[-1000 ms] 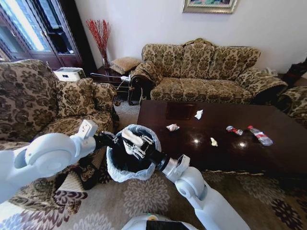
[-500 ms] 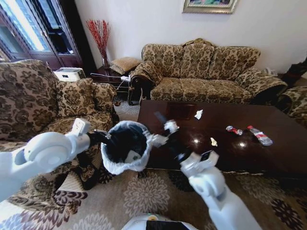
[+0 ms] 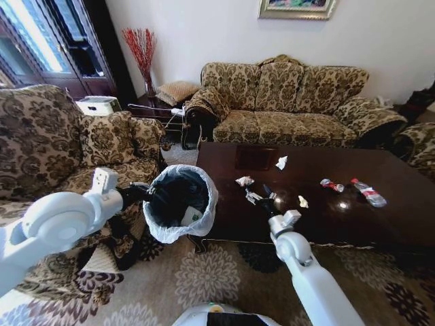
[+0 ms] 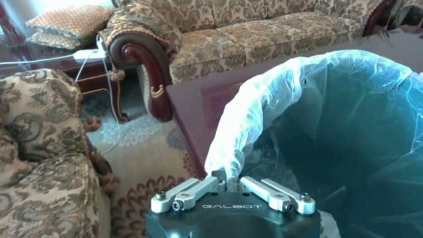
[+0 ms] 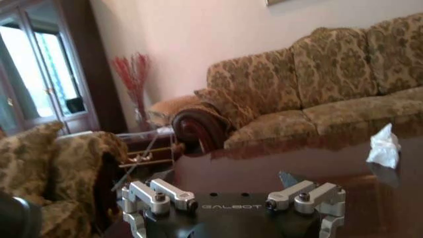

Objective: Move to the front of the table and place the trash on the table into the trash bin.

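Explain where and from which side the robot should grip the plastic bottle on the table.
Probably across the middle of the plastic bottle, coming down from above: it lies flat on the table, so its rounded sides are exposed and the fingers can close across its narrow width.

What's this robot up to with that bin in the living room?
It is tidying litter off the coffee table. Its left gripper is clamped on the rim of the bag-lined trash bin, holding it at the table's near corner; a white cup lies inside. Its right gripper is open and empty over the table, near a crumpled wrapper. More scraps, a crushed can and a plastic bottle wait farther along.
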`<state>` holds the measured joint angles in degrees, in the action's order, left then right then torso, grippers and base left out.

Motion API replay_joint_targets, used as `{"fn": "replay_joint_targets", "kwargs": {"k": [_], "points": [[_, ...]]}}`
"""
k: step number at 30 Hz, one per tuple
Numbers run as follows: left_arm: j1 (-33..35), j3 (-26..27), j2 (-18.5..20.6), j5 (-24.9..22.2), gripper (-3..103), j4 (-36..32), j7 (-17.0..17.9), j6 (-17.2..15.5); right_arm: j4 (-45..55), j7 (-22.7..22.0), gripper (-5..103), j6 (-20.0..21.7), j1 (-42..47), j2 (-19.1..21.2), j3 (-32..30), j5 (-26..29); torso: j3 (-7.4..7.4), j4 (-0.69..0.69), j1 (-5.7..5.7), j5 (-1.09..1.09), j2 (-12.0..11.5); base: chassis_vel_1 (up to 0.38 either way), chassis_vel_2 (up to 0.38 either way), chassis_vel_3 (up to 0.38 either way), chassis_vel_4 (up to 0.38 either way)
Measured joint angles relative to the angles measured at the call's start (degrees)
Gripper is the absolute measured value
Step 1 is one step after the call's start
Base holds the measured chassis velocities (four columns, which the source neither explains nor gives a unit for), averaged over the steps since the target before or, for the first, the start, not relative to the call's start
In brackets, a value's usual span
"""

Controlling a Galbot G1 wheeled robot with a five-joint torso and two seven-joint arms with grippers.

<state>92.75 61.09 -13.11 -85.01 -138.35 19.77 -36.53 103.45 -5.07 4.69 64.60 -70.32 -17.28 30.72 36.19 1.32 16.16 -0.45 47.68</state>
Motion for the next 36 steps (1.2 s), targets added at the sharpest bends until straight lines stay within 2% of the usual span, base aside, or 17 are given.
{"fn": "replay_joint_targets", "kwargs": {"k": [4, 7, 10, 16, 19, 22, 24, 26, 27, 31, 32, 34, 36], "points": [[0.26, 0.02, -0.4, 0.0, 0, -0.82, -0.02, 0.0, -1.96, -1.4, 100, 1.41, -1.37, -0.9, 0.72, -0.26, 0.0, 0.0, 0.01, -0.01, 0.0, -0.118, 0.103, 0.115, -0.105], [0.35, 0.01, -0.47, 0.02, 0, -1.45, 0.01, -0.01, -5.99, -4.65, 100, 2.09, -3.7, -2.87, 1.65, -1.88, 0.03, -0.04, 0.08, -0.01, -0.02, -0.083, 0.069, 0.075, -0.103], [0.36, -0.03, -0.32, 0.03, 0, -1.68, 0.01, -0.01, -9.41, -6.07, 100, 2.69, -5.76, -4.48, 2.1, -2.35, 0.03, -0.04, 0.06, -0.01, -0.01, -0.035, 0.036, 0.033, -0.051], [0.6, -0.22, -0.13, 0.03, 0, -2.25, 0.0, -0.03, -14.96, -6.85, 100, 3.45, -9.25, -6.83, 3.68, -1.4, -0.01, 0.02, -0.03, -0.01, 0.0, 0.0, 0.0, 0.0, 0.0], [0.76, -0.37, 0.02, 0.02, 0, -2.35, 0.0, -0.03, -17.94, -6.85, 102, 3.43, -11.02, -8.18, 4.58, -1.66, -0.01, 0.0, -0.02, 0.0, 0.0, 0.0, 0.0, 0.0, 0.0], [0.87, -0.51, 0.18, 0.02, 0, -2.34, 0.01, -0.03, -21.84, -6.86, 89, 2.88, -13.65, -9.84, 5.6, -2.76, 0.01, -0.03, 0.02, -0.01, -0.01, 0.0, 0.0, 0.0, 0.0], [0.88, -0.57, 0.2, 0.02, 0, -2.33, 0.01, -0.03, -23.16, -6.86, 89, 2.66, -14.61, -10.45, 5.81, -3.04, 0.01, -0.03, 0.03, -0.01, -0.01, 0.0, 0.0, 0.0, 0.0], [0.9, -0.7, 0.21, 0.02, 0, -2.28, 0.0, -0.03, -25.32, -6.7, 78, 1.94, -16.3, -11.53, 6.14, -3.8, 0.01, -0.01, 0.02, -0.01, -0.01, 0.0, 0.0, 0.0, 0.0], [0.9, -0.7, 0.21, 0.02, 0, -2.28, 0.0, -0.03, -25.32, -6.7, 78, 1.94, -16.3, -11.53, 6.14, -3.8, 0.01, -0.01, 0.02, -0.01, -0.01, 0.0, 0.0, 0.0, 0.0], [0.9, -0.89, 0.22, 0.04, 0, -2.1, -0.11, -0.03, -26.75, -7.16, 57, 2.73, -17.46, -12.43, 6.47, -4.98, 0.0, -0.01, 0.0, -0.01, 0.0, 0.0, 0.0, 0.0, 0.0], [0.9, -0.89, 0.22, 0.04, 0, -2.1, -0.11, -0.03, -26.75, -7.16, 57, 2.73, -17.46, -12.43, 6.47, -4.98, 0.0, -0.01, 0.0, -0.01, 0.0, 0.0, 0.0, 0.0, 0.0], [0.89, -1.06, 0.11, 0.19, 0, -1.85, -0.15, -0.03, -27.37, -7.89, 45, 3.05, -17.41, -12.51, 6.51, -5.22, 0.01, -0.02, 0.01, 0.0, -0.01, 0.0, 0.0, 0.0, 0.0], [0.89, -1.12, 0.03, 0.23, 0, -1.8, -0.2, -0.03, -27.49, -8.13, 45, 3.05, -17.33, -12.5, 6.47, -5.28, 0.01, -0.02, 0.01, 0.0, -0.01, 0.0, 0.0, 0.0, 0.0]]}}
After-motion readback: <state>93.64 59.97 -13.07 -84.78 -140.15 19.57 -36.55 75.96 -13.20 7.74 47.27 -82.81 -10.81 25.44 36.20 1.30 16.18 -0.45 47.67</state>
